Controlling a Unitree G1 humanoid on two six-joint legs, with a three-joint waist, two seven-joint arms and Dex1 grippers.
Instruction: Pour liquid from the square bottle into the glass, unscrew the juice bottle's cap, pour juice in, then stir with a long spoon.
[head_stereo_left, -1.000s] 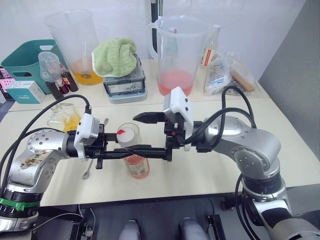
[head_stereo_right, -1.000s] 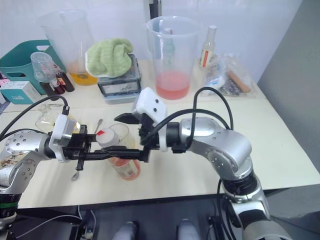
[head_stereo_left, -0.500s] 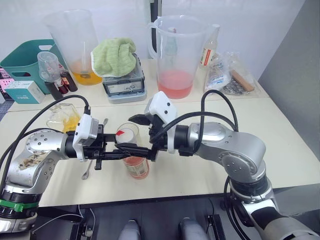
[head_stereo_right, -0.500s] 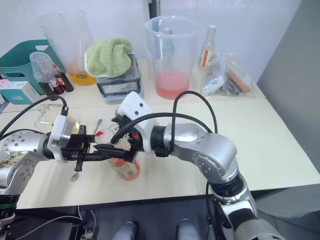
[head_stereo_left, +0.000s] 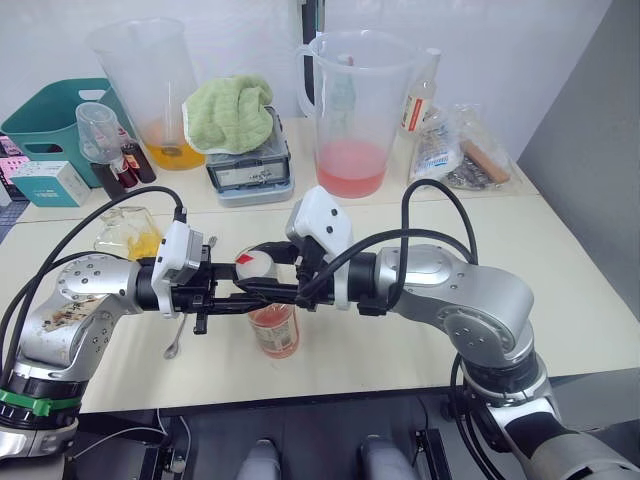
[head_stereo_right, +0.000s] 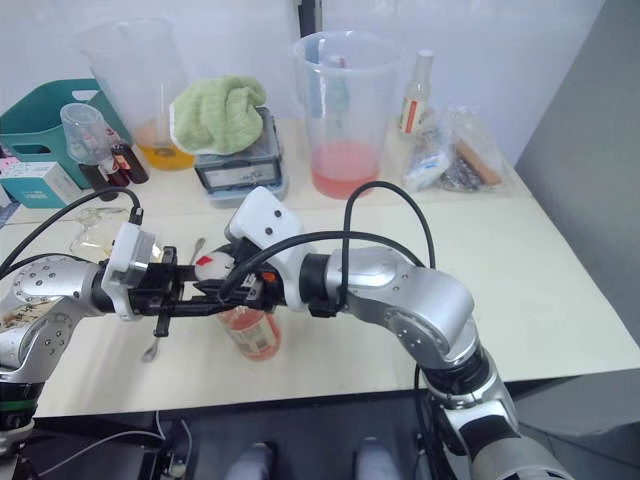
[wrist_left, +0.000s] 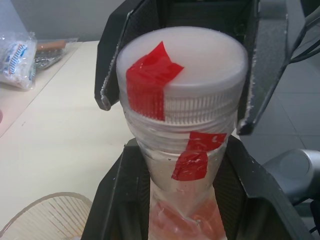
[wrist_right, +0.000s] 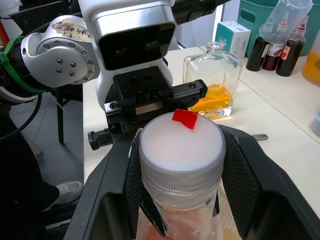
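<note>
The juice bottle stands upright near the table's front, pinkish-orange juice in it. My left gripper is shut on its neck, coming in from the left. The white cap with a red marking sits on top. From the right, my right gripper is shut on the cap, one finger on each side. The square bottle with yellow-orange liquid stands back left of my left arm. The long spoon lies flat beside that arm. A rim of the glass shows close beside the juice bottle.
Two big clear pitchers stand at the back, with a green cloth on a scale between them. A teal basket and small dark bottles are far left. Bagged items lie back right.
My right gripper's fingers have come in around the juice bottle's cap. My left gripper has kept hold of the neck.
</note>
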